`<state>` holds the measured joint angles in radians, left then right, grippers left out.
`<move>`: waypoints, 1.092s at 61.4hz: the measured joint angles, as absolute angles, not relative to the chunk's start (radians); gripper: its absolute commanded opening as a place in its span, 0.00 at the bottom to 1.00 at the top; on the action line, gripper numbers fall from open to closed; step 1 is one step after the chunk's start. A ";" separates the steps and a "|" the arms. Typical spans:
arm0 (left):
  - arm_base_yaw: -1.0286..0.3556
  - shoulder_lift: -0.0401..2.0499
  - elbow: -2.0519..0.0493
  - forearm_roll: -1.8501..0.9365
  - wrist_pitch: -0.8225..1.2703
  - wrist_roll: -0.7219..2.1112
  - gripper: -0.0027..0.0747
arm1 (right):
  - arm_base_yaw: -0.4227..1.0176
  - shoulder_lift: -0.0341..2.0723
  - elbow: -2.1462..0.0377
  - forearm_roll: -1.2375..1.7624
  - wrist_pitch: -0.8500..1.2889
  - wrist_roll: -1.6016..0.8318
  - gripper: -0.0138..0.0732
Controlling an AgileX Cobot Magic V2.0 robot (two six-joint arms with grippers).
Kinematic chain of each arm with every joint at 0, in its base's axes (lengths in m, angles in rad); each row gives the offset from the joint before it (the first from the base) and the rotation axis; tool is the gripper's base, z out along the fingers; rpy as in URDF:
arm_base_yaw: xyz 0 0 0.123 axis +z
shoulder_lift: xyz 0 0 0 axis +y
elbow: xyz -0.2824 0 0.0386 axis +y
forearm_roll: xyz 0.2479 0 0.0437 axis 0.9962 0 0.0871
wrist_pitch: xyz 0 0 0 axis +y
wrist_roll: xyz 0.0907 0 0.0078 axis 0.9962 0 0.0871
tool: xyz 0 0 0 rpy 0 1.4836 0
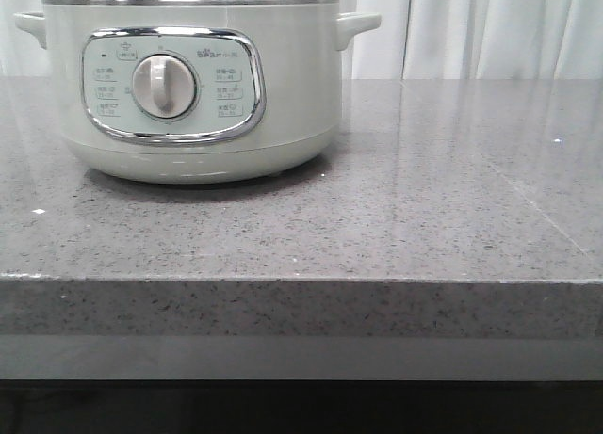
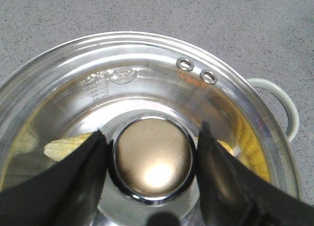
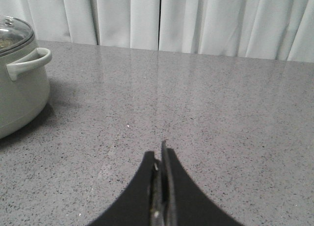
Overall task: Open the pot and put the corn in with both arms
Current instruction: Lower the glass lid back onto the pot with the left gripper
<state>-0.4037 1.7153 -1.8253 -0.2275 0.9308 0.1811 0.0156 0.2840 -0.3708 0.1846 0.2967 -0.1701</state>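
Chrome lid knob is straddled by the unclenched left gripper; squeezing should be centred before lifting; right gripper is clenched, empty.

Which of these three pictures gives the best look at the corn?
The left wrist view: the corn shows yellow through the pot's glass lid, partly hidden by the knob and the left gripper. The front and right wrist views show only the pot from outside, no corn.

Front view low, near pot; left wrist looks down on it
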 measured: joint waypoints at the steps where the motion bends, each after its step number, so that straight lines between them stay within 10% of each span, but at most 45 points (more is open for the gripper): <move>1: -0.404 1.715 -1.825 -0.227 0.931 0.181 0.37 | 0.016 0.284 -0.371 0.185 0.297 -0.170 0.08; 15: -0.404 1.715 -1.825 -0.230 0.937 0.181 0.71 | 0.016 0.284 -0.371 0.185 0.297 -0.170 0.08; 31: -0.404 1.691 -1.841 -0.235 0.948 0.181 0.73 | 0.016 0.284 -0.371 0.185 0.297 -0.170 0.08; 51: -0.404 1.539 -1.839 -0.234 0.984 0.181 0.12 | 0.016 0.284 -0.371 0.185 0.297 -0.170 0.08; 67: -0.404 1.380 -1.631 -0.220 0.949 0.194 0.01 | 0.016 0.284 -0.371 0.185 0.297 -0.170 0.08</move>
